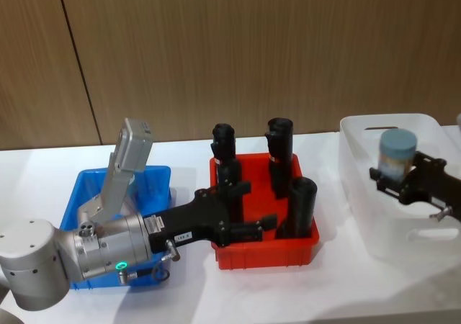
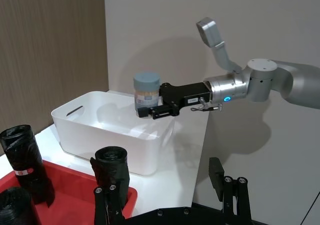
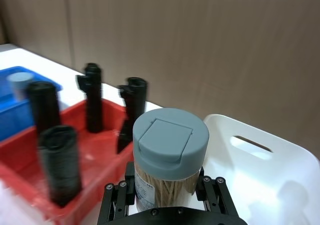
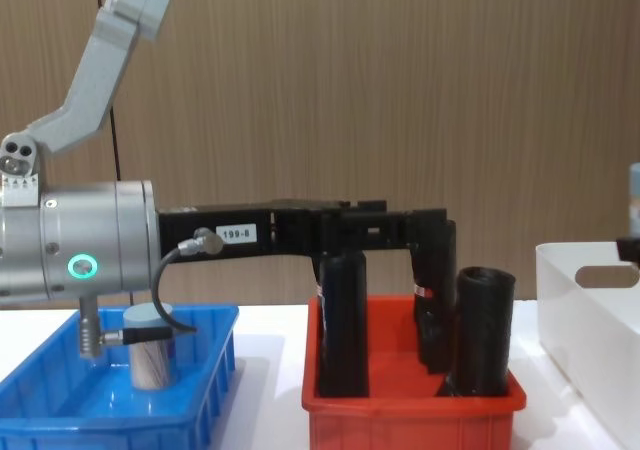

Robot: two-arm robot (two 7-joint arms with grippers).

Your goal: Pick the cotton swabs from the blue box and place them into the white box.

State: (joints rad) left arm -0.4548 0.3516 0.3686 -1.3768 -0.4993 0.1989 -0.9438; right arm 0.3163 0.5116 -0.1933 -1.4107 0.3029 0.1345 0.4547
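Tub [image 1: 397, 151] in right hand [image 1: 398, 174] over white box [image 1: 360, 133]; second tub [image 4: 152, 348] in blue box [image 4: 215, 370]

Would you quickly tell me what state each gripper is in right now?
Left gripper: open, empty.
Right gripper: shut on a cotton swabs tub.

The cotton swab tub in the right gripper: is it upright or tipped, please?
Upright: the cotton swab tub stands lid-up, the right gripper clamping its sides over the white box.
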